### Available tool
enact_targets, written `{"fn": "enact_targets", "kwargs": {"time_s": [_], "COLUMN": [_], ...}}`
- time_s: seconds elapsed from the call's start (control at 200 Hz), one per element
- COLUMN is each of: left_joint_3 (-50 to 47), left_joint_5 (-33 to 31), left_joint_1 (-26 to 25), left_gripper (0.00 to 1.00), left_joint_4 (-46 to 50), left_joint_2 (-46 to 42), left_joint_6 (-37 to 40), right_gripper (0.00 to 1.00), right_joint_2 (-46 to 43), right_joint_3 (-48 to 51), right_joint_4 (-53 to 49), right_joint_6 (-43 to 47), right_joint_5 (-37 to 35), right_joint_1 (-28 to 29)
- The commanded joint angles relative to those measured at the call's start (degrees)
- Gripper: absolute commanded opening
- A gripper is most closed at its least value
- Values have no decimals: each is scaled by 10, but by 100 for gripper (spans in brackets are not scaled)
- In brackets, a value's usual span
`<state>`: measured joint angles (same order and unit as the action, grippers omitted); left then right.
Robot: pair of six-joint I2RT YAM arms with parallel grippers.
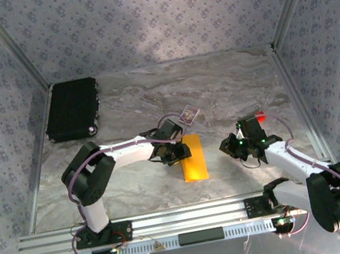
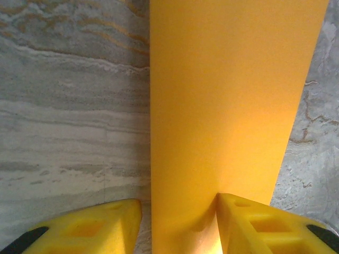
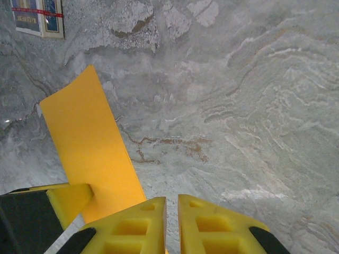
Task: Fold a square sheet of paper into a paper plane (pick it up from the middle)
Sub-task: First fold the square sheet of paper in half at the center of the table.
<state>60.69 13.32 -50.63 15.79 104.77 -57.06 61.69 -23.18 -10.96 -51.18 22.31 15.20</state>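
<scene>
Yellow fingers [image 2: 90,230] of the left gripper [image 2: 179,201] stand partly open about midway along the paper [image 2: 228,106]. The left finger sits just beside the paper's left edge and the right finger rests on its surface, so nothing is clamped. The paper is a long narrow strip, plain orange-yellow, unmarked, with straight crisp edges. It lies flat on the marble table [image 1: 229,90], near the middle and slightly toward the arms. The right gripper [image 3: 171,203] is closed to a thin slit and holds nothing; it hangs over bare table, apart from the strip's right side. A patterned card [image 1: 188,115] lies just beyond the strip's far end.
</scene>
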Motion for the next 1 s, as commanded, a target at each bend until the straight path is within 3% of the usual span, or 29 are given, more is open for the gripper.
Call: {"fn": "enact_targets", "kwargs": {"time_s": [0.0,0.994], "left_joint_3": [-4,3], "left_joint_5": [-11,-17], "left_joint_1": [-3,0], "left_gripper": [44,44], "left_joint_4": [-1,7], "left_joint_2": [53,61], "left_joint_6": [11,17], "right_gripper": [15,15], "right_joint_2": [-2,14], "right_joint_3": [4,-4], "right_joint_4": [-1,2], "right_joint_6": [-1,4], "right_joint_5": [3,6], "right_joint_1": [4,9]}}
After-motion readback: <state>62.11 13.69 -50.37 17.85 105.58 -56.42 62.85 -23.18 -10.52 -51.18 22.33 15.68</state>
